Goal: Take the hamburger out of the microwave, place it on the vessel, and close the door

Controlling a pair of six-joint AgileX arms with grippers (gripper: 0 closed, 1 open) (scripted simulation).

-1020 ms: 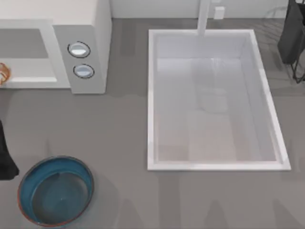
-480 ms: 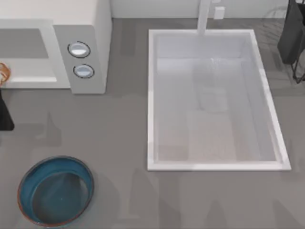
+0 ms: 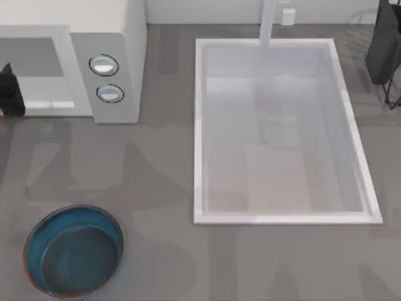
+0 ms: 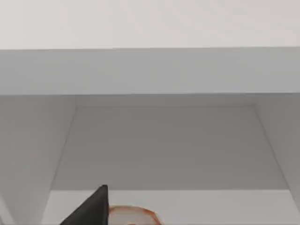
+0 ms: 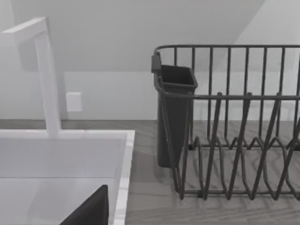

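The white microwave [image 3: 106,37] stands at the back left with its cavity open; its door is out of view. My left gripper [image 3: 9,91] hangs at the cavity mouth, at the top view's left edge, open and holding nothing. It hides the hamburger from above. The left wrist view looks into the cavity, where the hamburger [image 4: 133,216] lies on the floor just beside one dark fingertip [image 4: 91,211]. The vessel, a teal-blue bowl [image 3: 74,251] with a reddish-brown rim, sits empty at the front left. My right arm [image 3: 385,44] is parked out of the top view, facing the dish rack, gripper open.
A white rectangular sink [image 3: 199,125] with a tap [image 3: 268,22] takes up the middle and right of the table. A dark wire dish rack [image 5: 234,140] with a cutlery cup [image 5: 173,117] stands in front of the right arm. Bare grey counter lies between microwave and bowl.
My left gripper has moved from beside the bowl back to the microwave's opening, and it now covers the hamburger in the top view. The right arm has not moved.
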